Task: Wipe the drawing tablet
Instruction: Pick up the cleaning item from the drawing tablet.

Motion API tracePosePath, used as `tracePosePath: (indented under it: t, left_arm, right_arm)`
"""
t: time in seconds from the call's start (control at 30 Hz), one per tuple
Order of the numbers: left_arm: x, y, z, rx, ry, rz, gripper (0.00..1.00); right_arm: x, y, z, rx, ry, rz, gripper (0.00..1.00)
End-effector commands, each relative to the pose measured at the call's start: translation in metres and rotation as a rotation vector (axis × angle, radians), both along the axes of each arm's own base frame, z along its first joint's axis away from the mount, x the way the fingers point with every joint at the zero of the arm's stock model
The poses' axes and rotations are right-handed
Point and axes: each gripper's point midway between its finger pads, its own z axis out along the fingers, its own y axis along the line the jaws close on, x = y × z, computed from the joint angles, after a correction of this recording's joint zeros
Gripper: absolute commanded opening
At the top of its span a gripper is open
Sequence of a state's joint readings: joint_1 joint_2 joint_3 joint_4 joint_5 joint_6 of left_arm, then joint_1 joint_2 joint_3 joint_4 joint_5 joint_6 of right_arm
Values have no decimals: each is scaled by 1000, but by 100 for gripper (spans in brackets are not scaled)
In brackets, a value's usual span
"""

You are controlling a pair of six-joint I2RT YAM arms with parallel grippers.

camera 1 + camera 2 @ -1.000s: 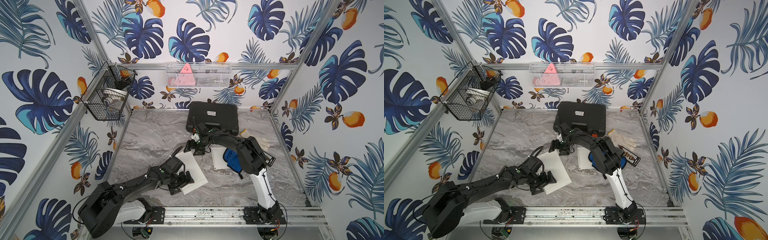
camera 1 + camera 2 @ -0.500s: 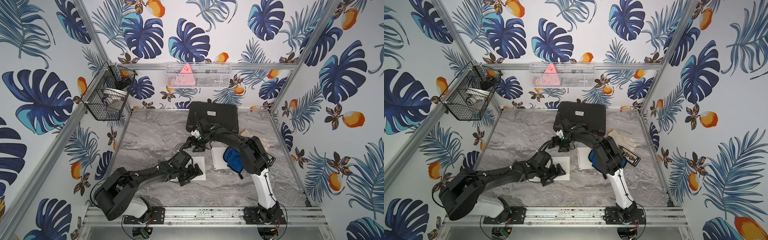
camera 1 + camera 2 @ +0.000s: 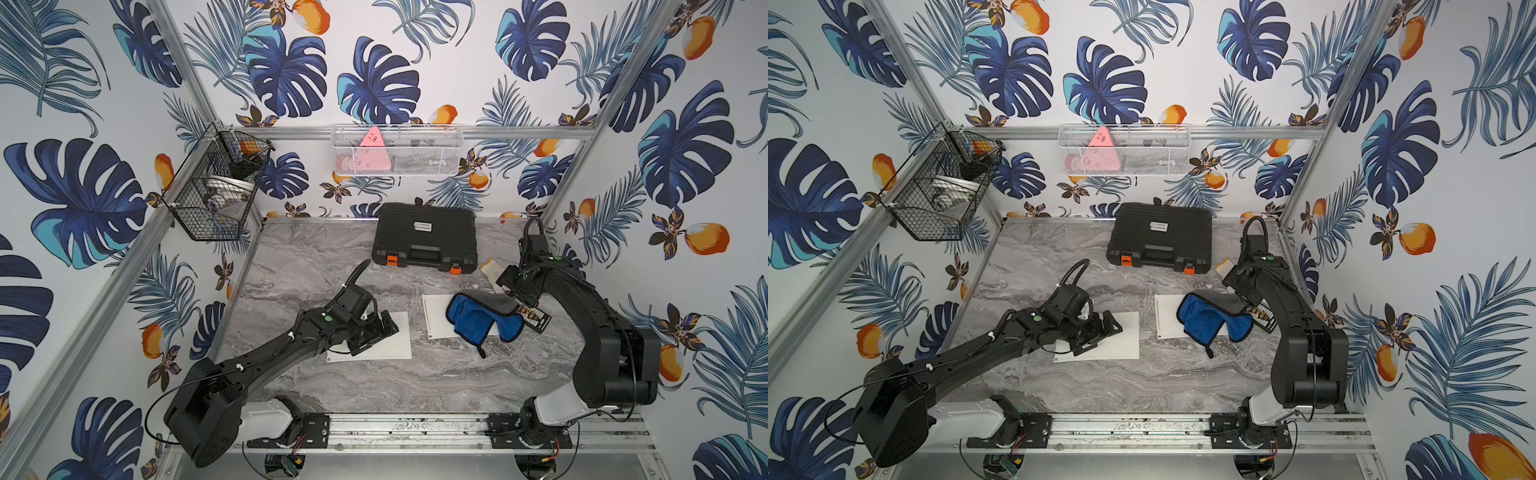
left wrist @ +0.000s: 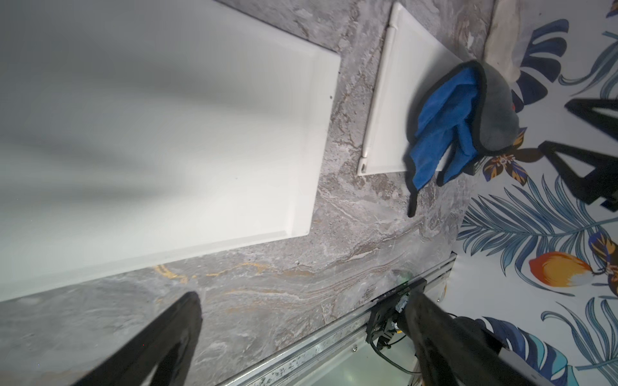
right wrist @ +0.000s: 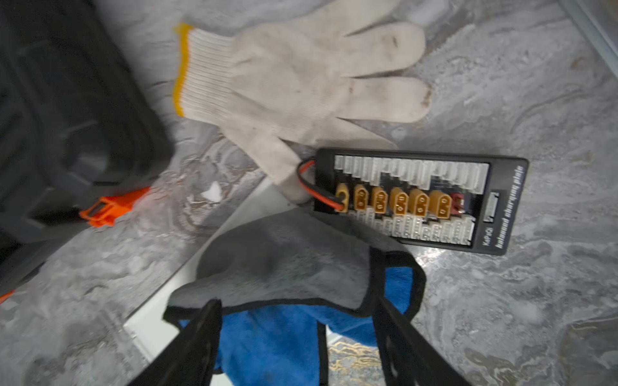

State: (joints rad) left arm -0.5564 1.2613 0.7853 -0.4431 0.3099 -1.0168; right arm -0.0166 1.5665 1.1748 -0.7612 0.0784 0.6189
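Note:
The white drawing tablet (image 3: 395, 340) (image 3: 1121, 336) (image 4: 187, 133) lies flat at the table's middle. My left gripper (image 3: 376, 332) (image 4: 301, 300) hovers over its middle, open and holding nothing. A blue and grey cloth (image 3: 478, 318) (image 3: 1208, 318) (image 4: 444, 127) (image 5: 284, 264) lies crumpled on a second white board (image 3: 434, 316) to the right. My right gripper (image 3: 521, 297) (image 5: 297, 304) is at the cloth's far right end. It is open, with its fingers on either side of the cloth's grey fold.
A black tool case (image 3: 424, 237) stands at the back. A white work glove (image 5: 301, 77) and a black charging board (image 5: 421, 200) lie beside the cloth near the right wall. A wire basket (image 3: 216, 195) and a mesh basket (image 3: 397, 149) hang on the walls.
The tablet was turned from tilted to square by my left gripper. My right arm swung from the tablet's far edge to the cloth at the right, its jaws narrowing a little.

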Motion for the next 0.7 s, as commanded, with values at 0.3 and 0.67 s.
tracePosePath:
  t: [0.3, 0.67]
  left_arm:
    - [-5, 43, 2, 28, 25, 11, 99]
    - [-12, 50, -5, 16, 33, 18, 99]
  right_arm:
    - [20, -7, -45, 107, 65, -39, 35]
    - [-49, 59, -3, 191, 21, 78, 0]
